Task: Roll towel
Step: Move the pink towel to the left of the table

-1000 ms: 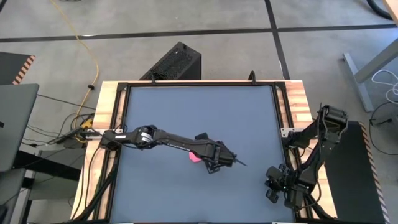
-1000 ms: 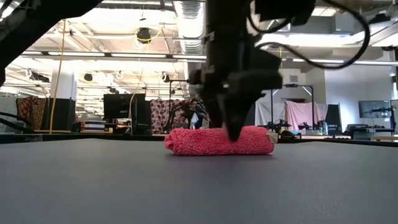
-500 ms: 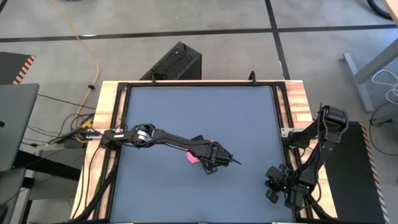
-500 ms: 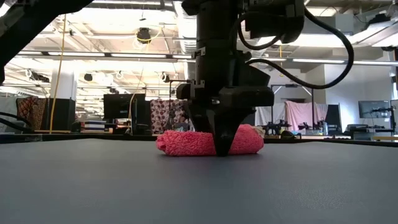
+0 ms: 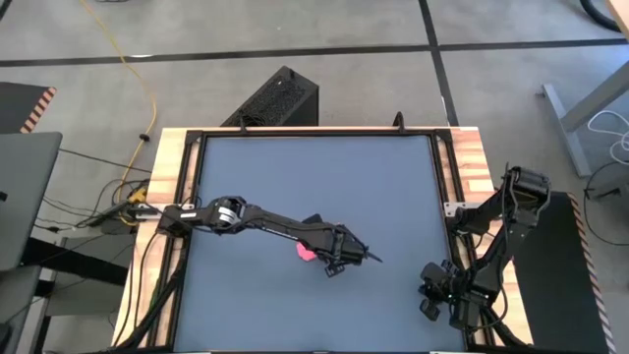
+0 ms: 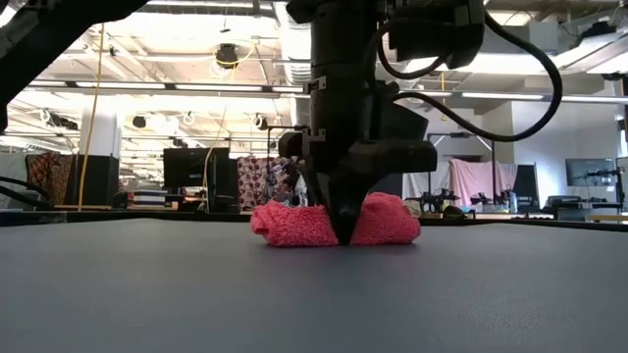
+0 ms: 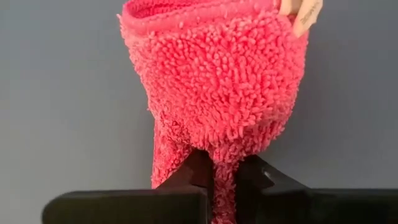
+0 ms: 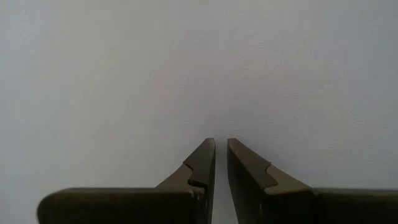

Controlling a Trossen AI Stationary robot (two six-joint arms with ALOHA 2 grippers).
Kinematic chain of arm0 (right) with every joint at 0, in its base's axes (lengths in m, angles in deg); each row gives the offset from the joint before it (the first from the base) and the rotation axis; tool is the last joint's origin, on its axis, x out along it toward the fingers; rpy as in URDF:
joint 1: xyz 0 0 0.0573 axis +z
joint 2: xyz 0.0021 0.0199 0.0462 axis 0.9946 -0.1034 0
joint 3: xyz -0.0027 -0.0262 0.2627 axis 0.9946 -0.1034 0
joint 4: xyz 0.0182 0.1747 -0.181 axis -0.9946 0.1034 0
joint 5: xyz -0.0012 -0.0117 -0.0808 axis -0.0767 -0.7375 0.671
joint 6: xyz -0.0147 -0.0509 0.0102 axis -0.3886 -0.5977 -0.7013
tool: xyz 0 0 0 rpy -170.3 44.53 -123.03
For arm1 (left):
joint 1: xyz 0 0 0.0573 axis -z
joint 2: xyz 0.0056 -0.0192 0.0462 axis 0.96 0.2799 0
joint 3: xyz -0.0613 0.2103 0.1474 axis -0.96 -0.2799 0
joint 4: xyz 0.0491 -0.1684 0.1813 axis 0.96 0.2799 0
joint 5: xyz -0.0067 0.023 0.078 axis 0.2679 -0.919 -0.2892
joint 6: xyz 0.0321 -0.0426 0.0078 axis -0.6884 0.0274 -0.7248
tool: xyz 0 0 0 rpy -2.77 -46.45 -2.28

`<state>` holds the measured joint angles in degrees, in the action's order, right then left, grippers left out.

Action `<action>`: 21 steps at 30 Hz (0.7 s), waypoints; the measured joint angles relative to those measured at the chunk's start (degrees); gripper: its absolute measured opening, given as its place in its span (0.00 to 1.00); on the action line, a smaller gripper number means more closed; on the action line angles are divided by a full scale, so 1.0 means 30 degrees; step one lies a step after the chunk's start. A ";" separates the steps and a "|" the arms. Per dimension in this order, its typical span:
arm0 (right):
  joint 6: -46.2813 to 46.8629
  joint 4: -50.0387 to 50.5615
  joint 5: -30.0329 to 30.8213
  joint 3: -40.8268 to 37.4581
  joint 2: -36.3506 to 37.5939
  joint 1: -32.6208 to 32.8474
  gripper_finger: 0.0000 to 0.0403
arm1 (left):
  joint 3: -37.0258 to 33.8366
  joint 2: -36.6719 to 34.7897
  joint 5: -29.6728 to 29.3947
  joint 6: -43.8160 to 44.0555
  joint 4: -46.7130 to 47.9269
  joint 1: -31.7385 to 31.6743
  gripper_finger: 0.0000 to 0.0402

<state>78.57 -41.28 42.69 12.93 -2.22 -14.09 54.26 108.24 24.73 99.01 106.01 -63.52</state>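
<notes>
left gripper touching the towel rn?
Touching. In the left wrist view the left gripper has its jaws pinched on a fold of the pink towel; the low view shows its fingertips sunk into the roll on the table.

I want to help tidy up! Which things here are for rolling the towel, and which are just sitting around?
For the job:
- towel, pink, rolled up on the table
- left gripper, shut, pinching the towel

Just around:
- right gripper, waiting at the table's right edge
- black box on the floor
- yellow cable

Bare tabletop (image 5: 295, 177) lies open all round the towel (image 5: 307, 251), the only obstacle.
</notes>
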 joint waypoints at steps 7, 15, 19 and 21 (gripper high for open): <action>0.0006 0.0000 -0.0007 0.0007 0.0000 0.0000 0.17 | 0.0000 0.0000 0.0502 -0.2014 -0.0250 -0.0012 0.17; 0.0008 0.0038 -0.0001 0.0015 0.0000 0.0000 0.17 | -0.0015 -0.0007 0.0777 -0.4033 -0.0271 0.0047 0.41; 0.0022 0.0087 0.0000 0.0022 0.0000 0.0000 0.17 | 0.0000 -0.0007 0.0882 -0.3826 0.0202 0.0047 0.52; 0.0029 0.0102 0.0000 0.0022 0.0000 0.0000 0.17 | 0.0006 -0.0007 0.1057 -0.3764 0.0458 0.0034 0.56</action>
<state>78.66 -40.97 42.69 12.99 -2.22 -14.09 54.28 108.21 27.90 87.72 107.38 -63.42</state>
